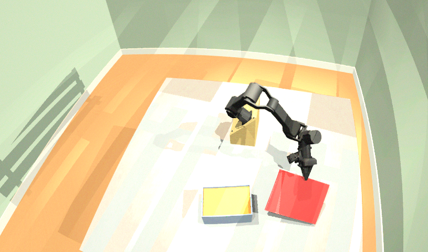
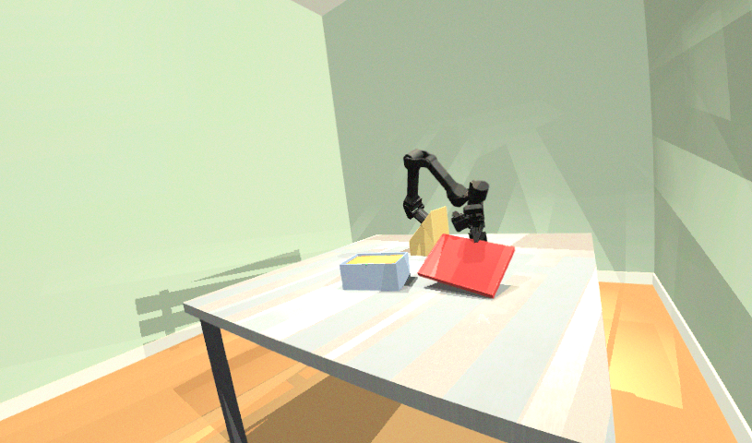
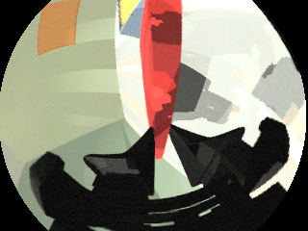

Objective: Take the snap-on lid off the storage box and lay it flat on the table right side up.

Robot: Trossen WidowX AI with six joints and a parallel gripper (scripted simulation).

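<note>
The red lid is off the box and steeply tilted, its far edge raised and its near edge low, close over the table. Its smooth outer face shows in the top and exterior views. My gripper is shut on the lid's raised far edge. The storage box is blue-grey, upright and uncovered, with a yellow inside, to the left of the lid and apart from it. Whether the lid's low edge touches the table cannot be told.
The pale table carries everything. A yellow wedge-shaped block stands by the arm's base, behind the box. The table's right edge lies beyond the lid.
</note>
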